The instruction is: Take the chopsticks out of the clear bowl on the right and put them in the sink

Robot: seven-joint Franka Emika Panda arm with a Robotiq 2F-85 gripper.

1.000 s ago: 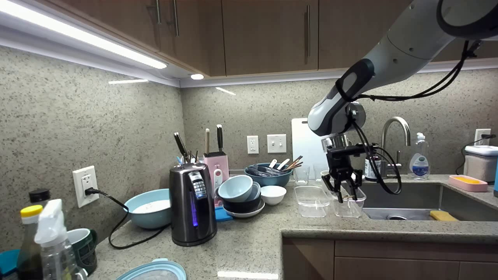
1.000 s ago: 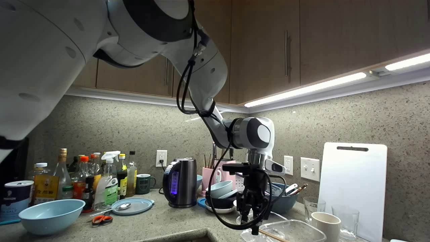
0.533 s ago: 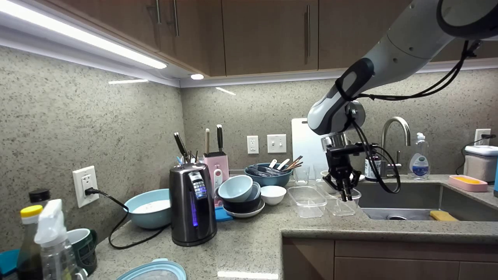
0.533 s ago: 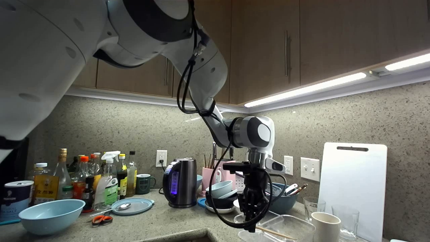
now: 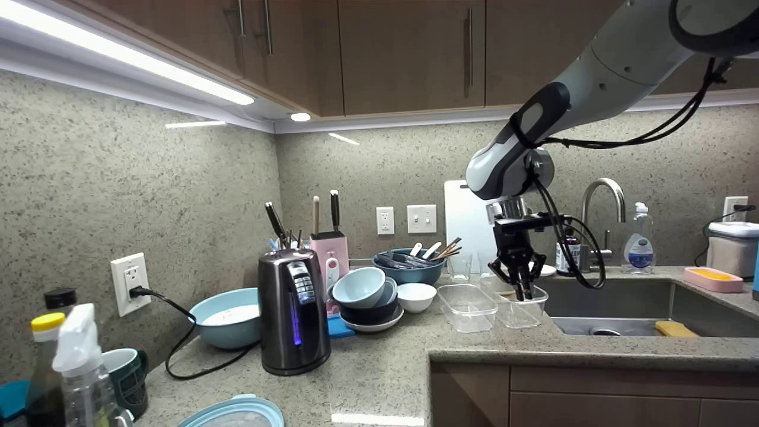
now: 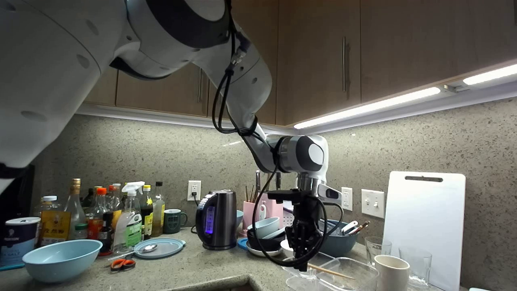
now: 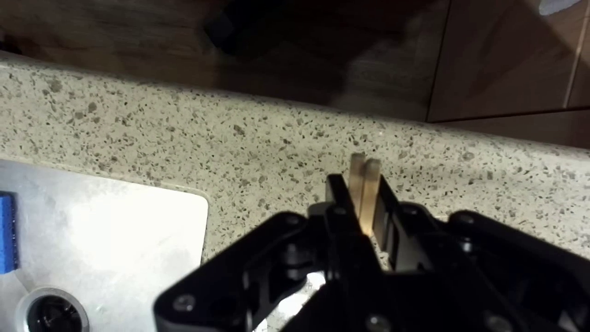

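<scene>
Your gripper is clamped on the light-brown chopsticks; the wrist view shows two of them side by side in its grasp, their ends poking out over the speckled countertop. In an exterior view they slant away from the gripper, seen across the right-hand clear rectangular container; you cannot tell whether they touch it. A matching clear tub stands just beside it. To your container's other side is the stainless-steel sink, with a yellow sponge in it and a curved tap behind. In an exterior view, a cream mug stands just beside the container, near a white cutting board propped upright.
</scene>
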